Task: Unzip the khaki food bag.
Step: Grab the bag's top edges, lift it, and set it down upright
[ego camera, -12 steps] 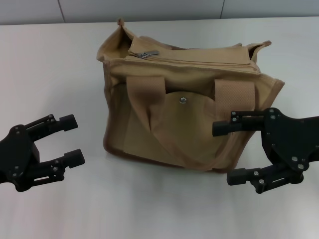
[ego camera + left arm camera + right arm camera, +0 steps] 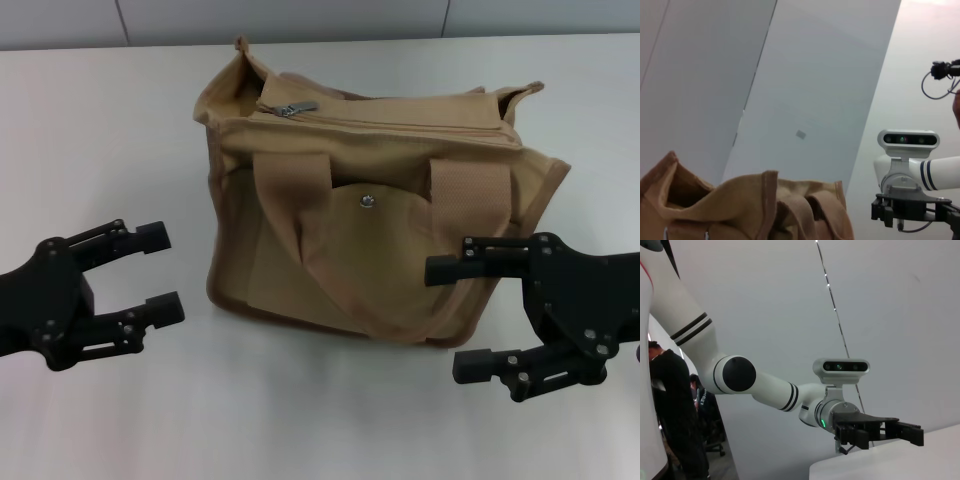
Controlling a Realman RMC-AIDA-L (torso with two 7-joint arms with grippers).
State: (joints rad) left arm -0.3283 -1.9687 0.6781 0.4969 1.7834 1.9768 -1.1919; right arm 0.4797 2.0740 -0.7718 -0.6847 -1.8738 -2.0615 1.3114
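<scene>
The khaki food bag stands on the white table in the head view, boxy tan canvas with two webbing handles and a silver snap on the front pocket. Its top zipper is closed, with the metal pull at the bag's far left end. My left gripper is open, low at the left, apart from the bag. My right gripper is open at the bag's front right corner, its upper finger in front of the bag. The bag's top shows in the left wrist view.
The table's far edge meets a grey wall behind the bag. The left wrist view shows the right arm beyond the bag; the right wrist view shows the left arm and a person standing behind.
My left gripper has moved a little right toward the bag. My right gripper has moved slightly down. The bag has not moved.
</scene>
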